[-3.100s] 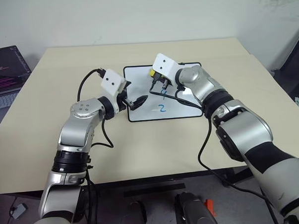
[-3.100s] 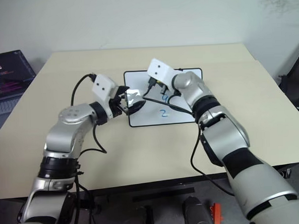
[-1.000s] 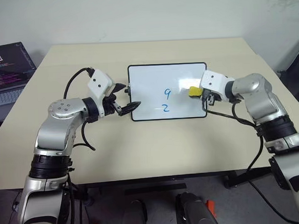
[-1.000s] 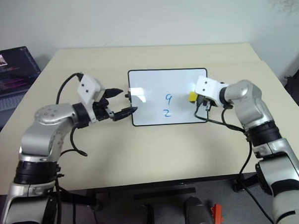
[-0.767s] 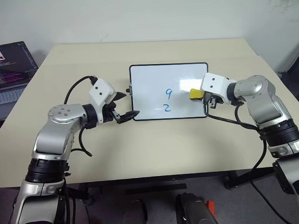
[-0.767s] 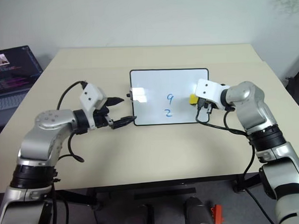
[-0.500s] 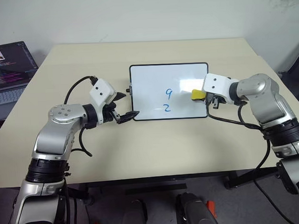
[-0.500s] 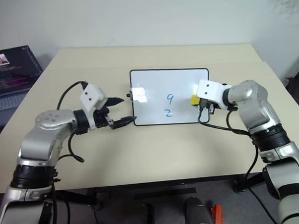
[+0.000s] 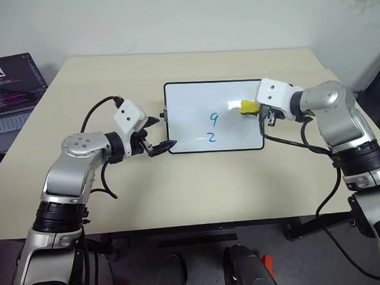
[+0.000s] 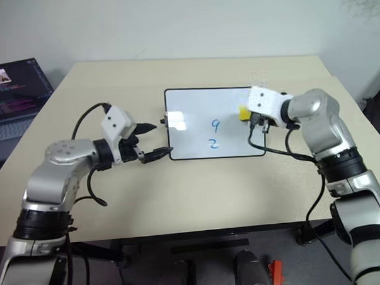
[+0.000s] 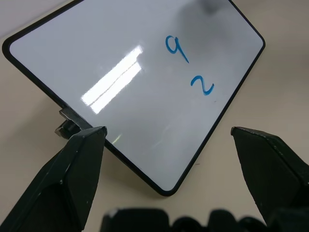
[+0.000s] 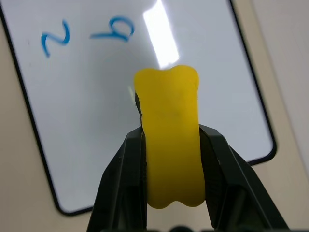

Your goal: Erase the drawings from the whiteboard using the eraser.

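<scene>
Board's partly clean: the whiteboard (image 9: 214,125) on the bench (image 9: 198,180) shows only a blue "9" (image 9: 213,119) and "2" (image 9: 208,137) left. Right tool (image 12: 170,159) is pinching the yellow eraser (image 9: 249,106) above the board's right edge, left tool (image 9: 159,132) spread wide at its left edge.

Yellow eraser (image 12: 171,140); blue drawings (image 9: 210,127); glossy white whiteboard (image 9: 188,111), black frame; beige table (image 9: 198,186)

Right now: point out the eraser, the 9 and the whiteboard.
eraser (image 12: 170,145), right wrist view, middle of its yellow body.
9 (image 11: 175,47), left wrist view, on its loop.
whiteboard (image 9: 188,105), left eye view, bare white surface.
</scene>
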